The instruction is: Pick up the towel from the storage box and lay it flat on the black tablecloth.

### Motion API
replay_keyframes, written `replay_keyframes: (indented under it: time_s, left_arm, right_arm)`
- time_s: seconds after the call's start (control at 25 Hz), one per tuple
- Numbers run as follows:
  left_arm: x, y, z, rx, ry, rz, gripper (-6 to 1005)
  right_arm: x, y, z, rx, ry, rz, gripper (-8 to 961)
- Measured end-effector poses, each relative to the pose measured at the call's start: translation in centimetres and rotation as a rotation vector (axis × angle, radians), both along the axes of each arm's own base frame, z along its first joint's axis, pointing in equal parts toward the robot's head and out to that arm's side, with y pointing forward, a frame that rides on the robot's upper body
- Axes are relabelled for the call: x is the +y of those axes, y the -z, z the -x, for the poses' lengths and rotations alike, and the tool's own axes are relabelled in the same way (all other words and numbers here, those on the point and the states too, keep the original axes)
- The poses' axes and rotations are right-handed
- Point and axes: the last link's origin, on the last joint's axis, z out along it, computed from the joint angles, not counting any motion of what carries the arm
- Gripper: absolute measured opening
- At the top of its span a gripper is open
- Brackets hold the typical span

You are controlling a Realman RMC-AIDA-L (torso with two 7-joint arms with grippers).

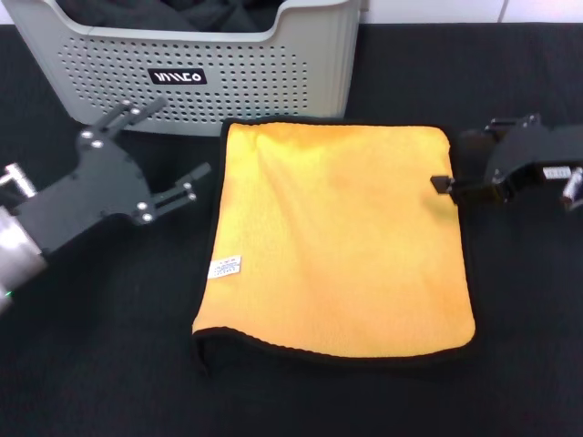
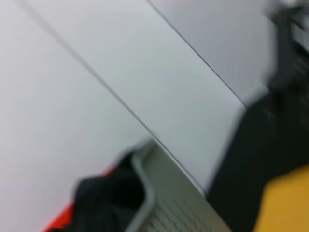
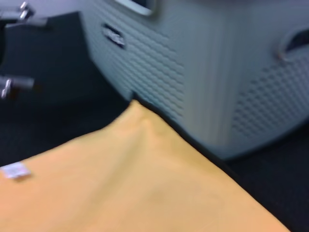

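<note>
Evidently the towel (image 1: 337,241) lies flat on the black tablecloth (image 1: 91,364); left gripper (image 1: 168,155) open, right gripper (image 1: 446,187) indeterminate, both should withdraw without snagging.

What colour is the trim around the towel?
Black, around the orange-yellow towel; clearest in the head view.

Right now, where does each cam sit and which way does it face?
Head: above, looking down at towel, box, both grippers: left, right.
Left wrist: low beside box, facing up at the wall; no own gripper shown.
Right wrist: low over towel, facing box; left gripper beyond.
All share towel and box.
</note>
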Motion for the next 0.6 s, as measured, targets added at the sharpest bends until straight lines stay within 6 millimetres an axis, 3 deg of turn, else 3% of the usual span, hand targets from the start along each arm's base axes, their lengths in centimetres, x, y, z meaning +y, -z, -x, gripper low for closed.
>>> replay_keyframes:
  time_s: [0.16, 0.32, 0.44, 0.6]
  left_arm:
    - [-2.4, -1.1, -0.8, -0.254, -0.002, 0.054, 843]
    - [-3.9, -1.9, -2.2, -0.508, -0.001, 0.244, 841]
    - [-3.4, -2.4, -3.1, -0.619, -0.042, 0.430, 837]
    - [-2.0, -1.9, -4.8, -0.622, -0.062, 0.669, 832]
  right_arm:
    - [-2.3, 0.0, 0.9, 0.066, -0.113, 0.044, 779]
    - [-4.7, -1.2, 2.3, 0.177, -0.234, 0.136, 778]
    - [-6.5, -2.9, 3.2, 0.259, -0.319, 0.218, 777]
    - [-8.5, -5.1, 3.6, 0.352, -0.415, 0.302, 776]
